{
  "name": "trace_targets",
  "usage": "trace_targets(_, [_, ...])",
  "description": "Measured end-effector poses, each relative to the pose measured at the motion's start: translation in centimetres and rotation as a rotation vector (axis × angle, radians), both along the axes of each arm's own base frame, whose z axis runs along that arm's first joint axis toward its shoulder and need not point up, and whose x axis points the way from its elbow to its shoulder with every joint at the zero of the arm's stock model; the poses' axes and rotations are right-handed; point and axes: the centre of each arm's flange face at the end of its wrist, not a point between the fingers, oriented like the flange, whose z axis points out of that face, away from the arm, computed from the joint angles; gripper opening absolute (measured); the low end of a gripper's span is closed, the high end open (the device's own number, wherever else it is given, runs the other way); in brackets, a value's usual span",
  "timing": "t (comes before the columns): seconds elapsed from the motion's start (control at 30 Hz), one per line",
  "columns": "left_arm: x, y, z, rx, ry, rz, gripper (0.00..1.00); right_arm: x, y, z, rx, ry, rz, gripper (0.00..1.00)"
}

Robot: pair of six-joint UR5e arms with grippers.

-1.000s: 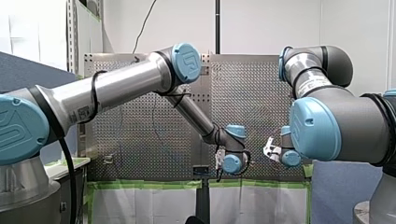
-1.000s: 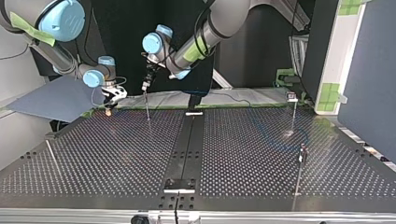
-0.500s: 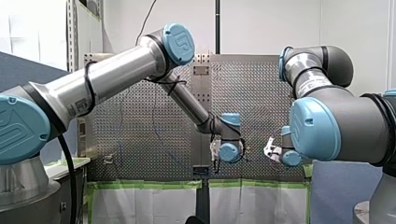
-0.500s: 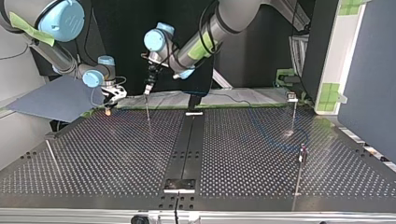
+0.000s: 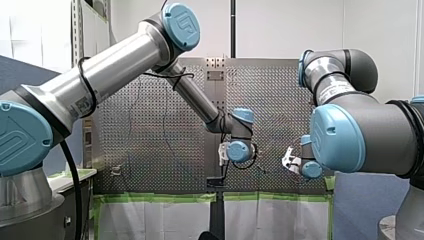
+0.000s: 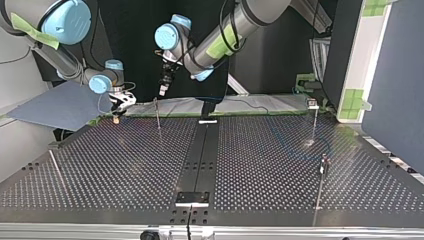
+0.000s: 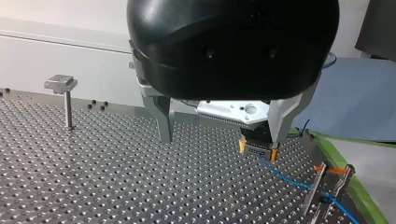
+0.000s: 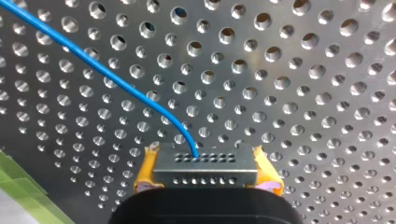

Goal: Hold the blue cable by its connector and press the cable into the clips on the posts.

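In the right wrist view my right gripper [image 8: 205, 179] is shut on the grey connector [image 8: 205, 169], which sits between its yellow pads [image 8: 144, 173]. The blue cable [image 8: 116, 77] leaves the connector and runs across the perforated plate. In the left wrist view my left gripper [image 7: 220, 140] hangs open and empty above the plate, its metal fingers [image 7: 163, 119] wide apart. Beyond it are the held connector [image 7: 258, 149] and the cable [image 7: 285, 177], which leads to a clip post [image 7: 322, 193]. In the top view my left gripper [image 6: 164, 89] is above a thin post [image 6: 157, 116], and my right gripper [image 6: 116, 111] is low at the plate's far left.
A T-headed post [image 7: 63, 95] stands ahead of my left gripper. In the top view two more posts [image 6: 314, 116] [image 6: 324, 167] stand on the right plate and a thin rod [image 6: 56, 170] on the left. Green tape edges the table [image 6: 350, 131].
My left arm has lifted its open gripper up off the thin post and, in the top view, slightly rightward. My right arm has stayed put with the connector.
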Motion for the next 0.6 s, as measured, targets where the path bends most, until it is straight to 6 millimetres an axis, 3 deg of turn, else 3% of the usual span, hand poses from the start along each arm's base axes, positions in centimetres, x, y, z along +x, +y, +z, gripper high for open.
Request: trace_targets(0.6, [-2.3, 3.6, 4.8, -0.024, -0.011, 0.016, 1.0, 0.0, 0.0, -0.2, 0.002, 0.001, 0.0, 0.0])
